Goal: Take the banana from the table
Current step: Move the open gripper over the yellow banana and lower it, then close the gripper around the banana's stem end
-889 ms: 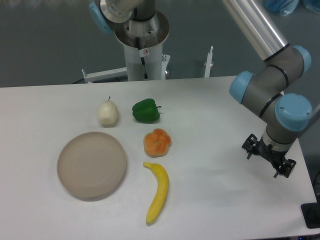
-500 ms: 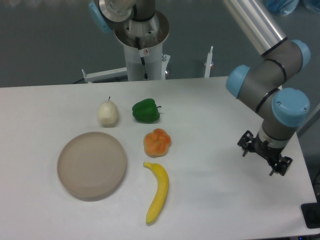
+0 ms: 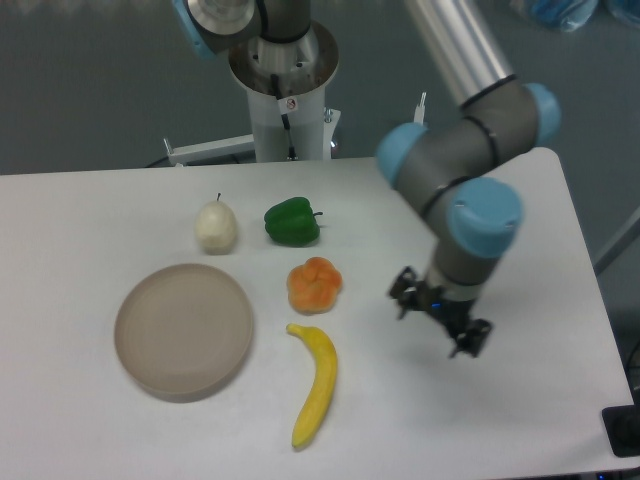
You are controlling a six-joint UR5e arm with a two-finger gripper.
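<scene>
The yellow banana [image 3: 317,385] lies on the white table [image 3: 90,210], front centre, stem tip pointing up-left toward the orange fruit. My gripper [image 3: 438,322] hangs under the arm's wrist to the right of the banana, well apart from it, well above the tabletop. It holds nothing; its dark fingers are small and seen from above, so I cannot tell how wide they stand.
A lumpy orange fruit [image 3: 315,285] sits just above the banana's stem. A green pepper [image 3: 292,222] and a pale pear-like fruit [image 3: 216,227] lie further back. A round tan plate [image 3: 184,330] lies left of the banana. The robot base [image 3: 284,90] stands behind the table.
The arm has swung left across the table, carrying the gripper from near the right edge toward the middle, closer to the banana. The objects have not moved.
</scene>
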